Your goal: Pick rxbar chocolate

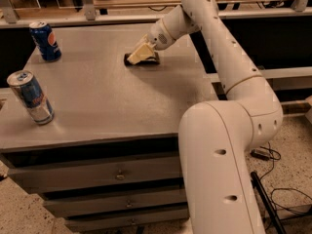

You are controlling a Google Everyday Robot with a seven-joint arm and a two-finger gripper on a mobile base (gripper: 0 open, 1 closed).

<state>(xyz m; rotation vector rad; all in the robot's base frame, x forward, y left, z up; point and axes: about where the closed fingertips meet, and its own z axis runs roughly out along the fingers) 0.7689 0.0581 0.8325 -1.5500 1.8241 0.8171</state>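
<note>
The rxbar chocolate [152,61] is a small flat dark bar lying on the grey cabinet top [107,101], toward the back middle. My gripper [138,54] is down on it, its cream-coloured end covering most of the bar, so only dark edges show at the left and right. The white arm reaches in from the lower right and bends over the cabinet's right side.
A blue soda can [45,41] stands at the back left. A silver and blue can [31,97] stands near the front left edge. Drawers [119,175] sit under the top. Cables [287,199] lie on the floor at the right. A rail runs behind the cabinet.
</note>
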